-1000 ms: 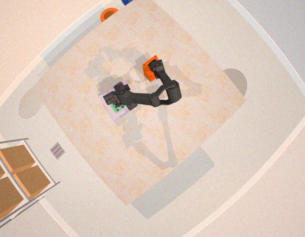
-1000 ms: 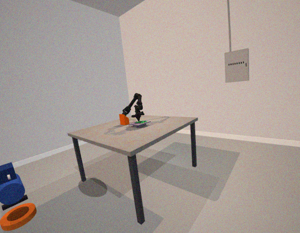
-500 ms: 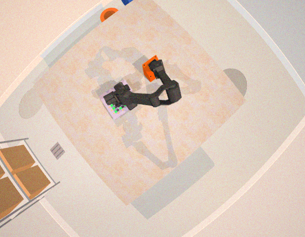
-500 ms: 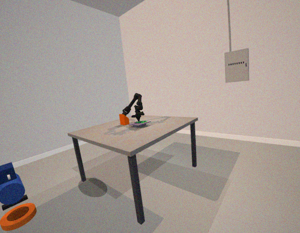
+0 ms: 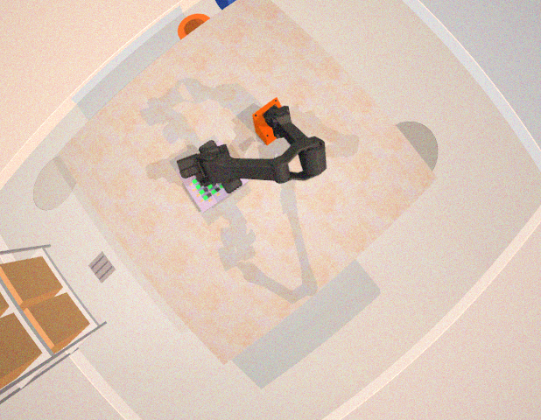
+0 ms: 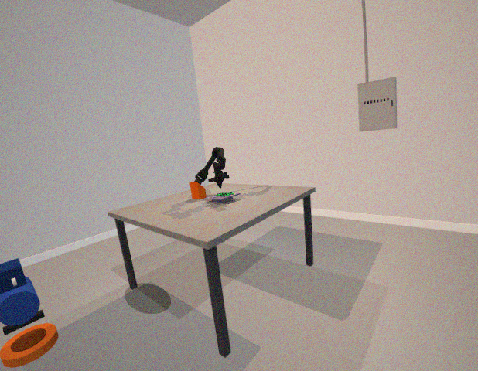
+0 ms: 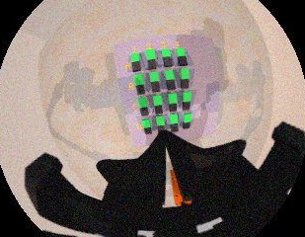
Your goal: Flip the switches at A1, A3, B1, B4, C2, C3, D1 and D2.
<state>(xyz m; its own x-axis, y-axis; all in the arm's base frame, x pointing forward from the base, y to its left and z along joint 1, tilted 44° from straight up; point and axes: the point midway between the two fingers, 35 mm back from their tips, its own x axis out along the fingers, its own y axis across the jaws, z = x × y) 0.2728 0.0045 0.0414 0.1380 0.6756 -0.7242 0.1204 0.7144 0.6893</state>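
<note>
The switch panel is pale purple. The wrist view shows its four rows, A at the top to D nearest the fingers, and four columns. Each switch has a green half toward the far side and a black half toward the arm, as on switch A1, switch B4 and switch D1. Which ends are raised is too small to tell surely. My gripper is shut and empty. Its tips hang above the panel, and in the wrist view they show just below row D, near columns 2 and 3. The arm hides part of the panel in the top view.
The orange arm base stands on the table behind the panel. Arm shadows fall across the table top. A shelf with brown boxes, a blue object and an orange ring are off the table.
</note>
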